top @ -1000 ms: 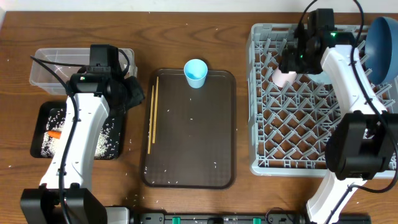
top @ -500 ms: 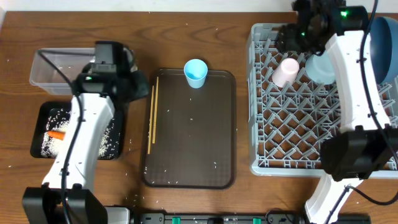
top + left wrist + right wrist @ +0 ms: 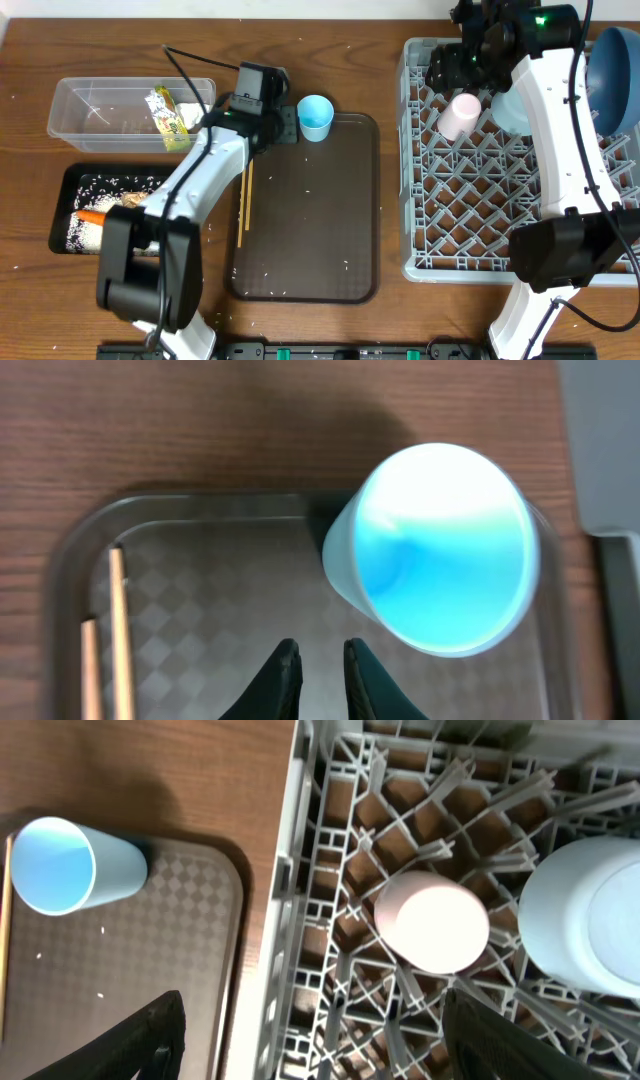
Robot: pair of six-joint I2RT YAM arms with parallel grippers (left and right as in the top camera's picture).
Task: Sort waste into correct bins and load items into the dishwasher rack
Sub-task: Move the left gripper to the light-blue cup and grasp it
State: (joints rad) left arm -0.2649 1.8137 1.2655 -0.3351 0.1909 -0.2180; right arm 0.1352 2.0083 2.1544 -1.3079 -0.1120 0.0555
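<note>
**Left gripper beside light blue cup, right gripper wide over rack**

Left gripper (image 3: 320, 665): fingers drawn nearly together, thin gap, nothing between them. It hangs over the back left part of the large dark brown serving tray (image 3: 310, 230). The light blue plastic cup (image 3: 440, 550) stands upright, mouth up, at the tray's back edge. In the left wrist view the cup is just ahead and to the right of the fingertips, not touching. The 2 thin wooden chopsticks (image 3: 244, 190) lie side by side along the tray's left side, left of the gripper.

Right gripper (image 3: 320, 1040): fingers spread wide, empty. It sits above the back left corner of the large square grey plastic dishwasher rack (image 3: 470, 200). The pink cup (image 3: 432, 925) is upside down among the pegs, ahead of and between the open fingers, clear of both. The smaller light blue bowl (image 3: 590, 910) is upside down just right of the pink cup. The large dark blue bowl (image 3: 612, 65) leans at the rack's back right corner.

On the left of the wooden table (image 3: 385, 80), the clear plastic rectangular tub (image 3: 90, 100) holds the yellow-green printed wrapper (image 3: 168, 118). In front of it the shallow black rectangular tray (image 3: 58, 200) holds white rice grains (image 3: 80, 235) and the orange carrot (image 3: 90, 215). More rice grains are scattered on the brown tray
</note>
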